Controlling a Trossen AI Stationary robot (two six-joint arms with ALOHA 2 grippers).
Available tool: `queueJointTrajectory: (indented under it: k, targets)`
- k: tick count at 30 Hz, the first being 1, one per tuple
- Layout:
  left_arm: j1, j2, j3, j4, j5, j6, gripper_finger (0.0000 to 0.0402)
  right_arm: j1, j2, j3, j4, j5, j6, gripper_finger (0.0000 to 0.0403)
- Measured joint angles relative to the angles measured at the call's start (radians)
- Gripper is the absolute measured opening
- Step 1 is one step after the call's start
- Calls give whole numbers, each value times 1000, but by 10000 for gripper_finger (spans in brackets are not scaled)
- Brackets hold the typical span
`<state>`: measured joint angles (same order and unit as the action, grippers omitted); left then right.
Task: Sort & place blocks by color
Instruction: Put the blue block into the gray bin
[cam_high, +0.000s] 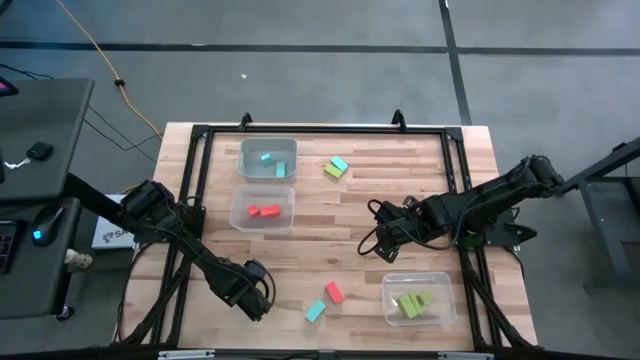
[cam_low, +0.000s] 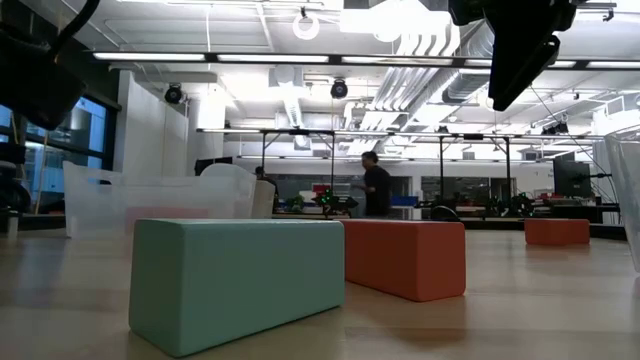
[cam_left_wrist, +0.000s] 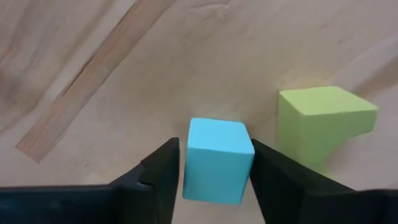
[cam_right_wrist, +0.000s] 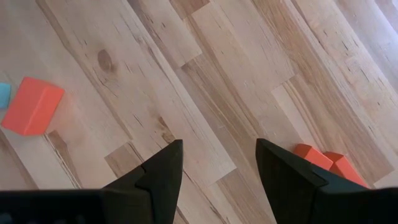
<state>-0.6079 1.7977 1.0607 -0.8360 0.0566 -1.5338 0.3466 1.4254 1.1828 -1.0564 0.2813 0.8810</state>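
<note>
In the left wrist view my left gripper (cam_left_wrist: 216, 146) is open, one finger on either side of a cyan cube (cam_left_wrist: 217, 162) that rests on the wood. A thin gap shows at one finger. A yellow-green arch block (cam_left_wrist: 323, 121) stands just beside the cube. The high view puts my left gripper (cam_high: 258, 298) at the near left, with no block showing at it. My right gripper (cam_high: 384, 238) is open and empty above bare wood right of centre, as its wrist view (cam_right_wrist: 219, 146) shows. A loose red block (cam_high: 334, 291) and cyan block (cam_high: 316, 311) lie near the front edge. A green and cyan pair (cam_high: 337, 167) lies at the far middle.
Three clear bins stand on the table: one with cyan blocks (cam_high: 268, 160), one with red blocks (cam_high: 262, 208), one with green blocks (cam_high: 417, 300). A black frame (cam_high: 320, 130) runs around the table. In the low view the cyan block (cam_low: 235, 280) and red block (cam_low: 405, 255) lie close by.
</note>
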Motion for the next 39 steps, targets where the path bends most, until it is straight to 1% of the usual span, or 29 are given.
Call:
queueJointTrajectory:
  k: [3,10,12,17,20,26,33,36,39]
  targets:
    - [0,0,0,0,15,1,135,0,0,0,0,0,0,193]
    - [0,-2,2,-1,13,15,75,0,0,0,0,0,0,193]
    - [0,-3,2,-1,15,23,66,0,0,0,0,0,0,193]
    - [7,-21,4,-2,10,27,66,0,0,0,1,-1,0,193]
    - [22,-66,8,0,-11,39,65,0,0,0,5,-4,0,193]
    - [87,-178,8,-5,-115,83,68,0,0,0,9,-5,0,193]
    - [233,-331,8,-5,-271,216,67,0,0,0,17,-2,0,193]
    - [307,-395,8,-1,-312,302,70,-6,0,0,26,-2,1,193]
    - [385,-452,8,0,-333,399,71,-20,0,0,33,-1,22,193]
